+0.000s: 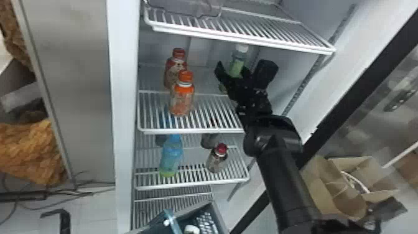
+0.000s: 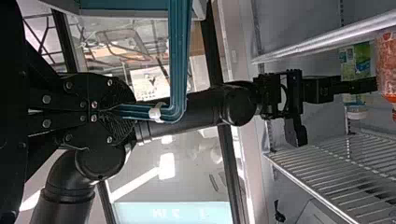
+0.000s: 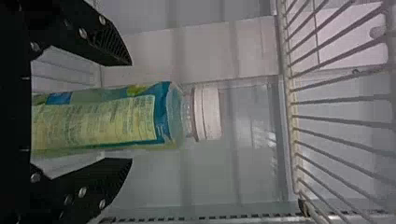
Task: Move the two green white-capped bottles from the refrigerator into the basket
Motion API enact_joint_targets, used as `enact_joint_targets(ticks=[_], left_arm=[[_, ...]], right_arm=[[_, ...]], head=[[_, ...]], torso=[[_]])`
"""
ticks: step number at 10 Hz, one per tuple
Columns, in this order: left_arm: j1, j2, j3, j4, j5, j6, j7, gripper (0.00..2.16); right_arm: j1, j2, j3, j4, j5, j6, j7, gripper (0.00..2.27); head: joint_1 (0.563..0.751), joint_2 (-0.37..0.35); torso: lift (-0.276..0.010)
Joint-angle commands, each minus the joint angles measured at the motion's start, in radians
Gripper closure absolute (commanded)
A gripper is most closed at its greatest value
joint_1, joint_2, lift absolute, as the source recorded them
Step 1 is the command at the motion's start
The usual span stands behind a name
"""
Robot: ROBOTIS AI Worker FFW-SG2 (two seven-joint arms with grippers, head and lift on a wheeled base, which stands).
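Observation:
In the head view my right gripper (image 1: 234, 71) is at the green white-capped bottle (image 1: 237, 63), which stands on the refrigerator's upper-middle shelf. The right wrist view has the bottle (image 3: 98, 119) between the spread fingers of my right gripper (image 3: 130, 112), a gap on either side, its white cap beyond the tips. My left gripper (image 2: 126, 111) is shut on the teal basket handle (image 2: 180, 60). Low in the head view is the teal basket (image 1: 219, 214), with a white-capped bottle (image 1: 192, 229) inside.
Left of the right gripper stand an orange-capped bottle (image 1: 182, 98) and a red-capped one (image 1: 175, 67). The shelf below holds a blue bottle (image 1: 171, 155) and a dark red-capped bottle (image 1: 217, 158). A wire shelf (image 1: 242, 28) lies overhead; a cardboard box (image 1: 320, 186) is at the right.

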Motion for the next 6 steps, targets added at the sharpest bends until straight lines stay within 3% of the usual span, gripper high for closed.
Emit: enact_joint_targets(ticks=[1, 6], left_arm=[[0.001, 0.0, -0.001, 0.001, 0.001, -0.002, 0.0, 1.21], [0.006, 0.002, -0.001, 0.001, 0.005, -0.009, 0.0, 1.21]], right_arm=[[-0.011, 0.0, 0.004, 0.007, -0.007, 0.017, 0.0, 0.87], [0.024, 0.002, 0.0, -0.035, -0.013, 0.019, -0.014, 0.9]], head=[[0.695, -0.35], [0.695, -0.35]], torso=[[-0.004], [-0.004]])
